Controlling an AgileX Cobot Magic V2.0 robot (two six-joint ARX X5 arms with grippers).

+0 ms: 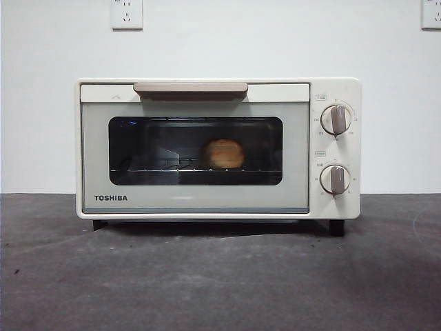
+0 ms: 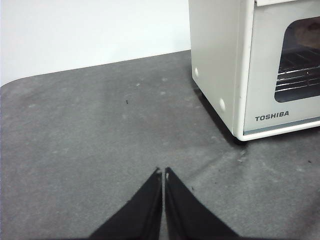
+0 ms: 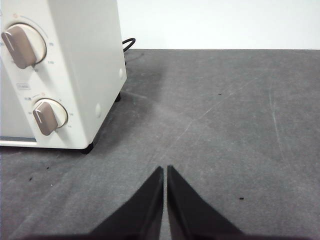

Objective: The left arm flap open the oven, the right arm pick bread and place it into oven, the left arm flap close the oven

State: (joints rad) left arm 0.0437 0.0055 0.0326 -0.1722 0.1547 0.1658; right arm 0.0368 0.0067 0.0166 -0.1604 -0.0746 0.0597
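Observation:
The cream-white TOSHIBA oven [image 1: 207,148] stands in the middle of the grey table with its door closed. Through the dark glass window the golden bread [image 1: 223,154] rests on the wire rack inside. The beige bar handle [image 1: 190,88] runs along the door's top, and two round knobs [image 1: 336,119] sit on the right panel. My left gripper [image 2: 163,173] is shut and empty, over bare table off the oven's [image 2: 235,65] left side. My right gripper [image 3: 165,170] is also shut and empty, over the table off the oven's [image 3: 75,60] right side. Neither arm shows in the front view.
A black power cord [image 3: 128,43] trails behind the oven by the white wall. Two wall sockets [image 1: 127,14] sit high on the wall. Grey tabletop [image 1: 220,283] stretches in front of and to both sides of the oven.

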